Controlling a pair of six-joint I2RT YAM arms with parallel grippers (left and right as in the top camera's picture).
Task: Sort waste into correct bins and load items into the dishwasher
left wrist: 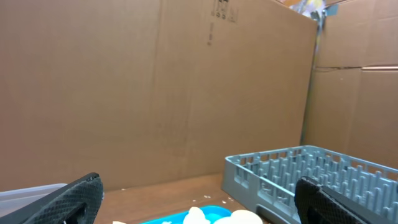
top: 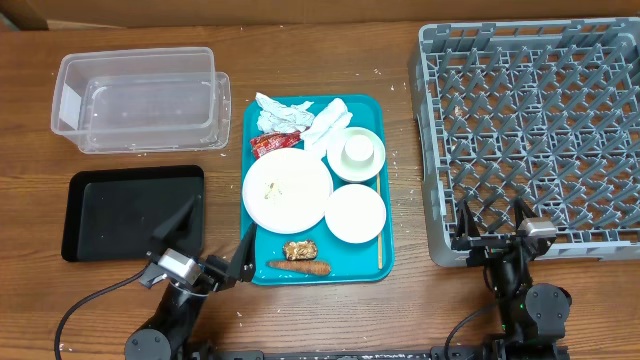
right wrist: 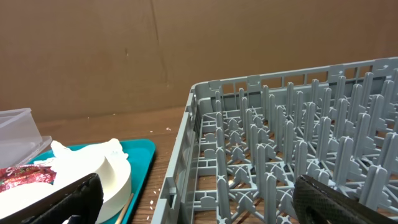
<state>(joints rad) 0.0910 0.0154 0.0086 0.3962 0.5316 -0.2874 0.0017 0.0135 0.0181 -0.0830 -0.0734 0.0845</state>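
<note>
both of your pincers stand wide open and hold nothing, at the near edge of the wooden worktop (top: 330,60). the left pincer (top: 220,222) hangs over bare wood between the shallow black rectangular tray (top: 120,215) and the teal plastic tray (top: 386,262). the right pincer (top: 492,210) sits over the near edge of the large grey plastic dish rack (top: 530,110) on the right side. the clear rectangular plastic tub (top: 140,105) lies towards the far left corner, beyond the black tray. on the teal tray, the crumpled white paper napkins (top: 300,115) and the small red shiny wrapper (top: 270,145) lie at its far edge. the large round white plate (top: 287,190) carries a few grains of rice. beside it are a small white cup (top: 357,150) in a small white bowl (top: 375,170) and a smaller white plate (top: 355,213). the brown food lump (top: 300,249) and the small orange carrot (top: 300,267) lie at the tray's near edge.
</note>
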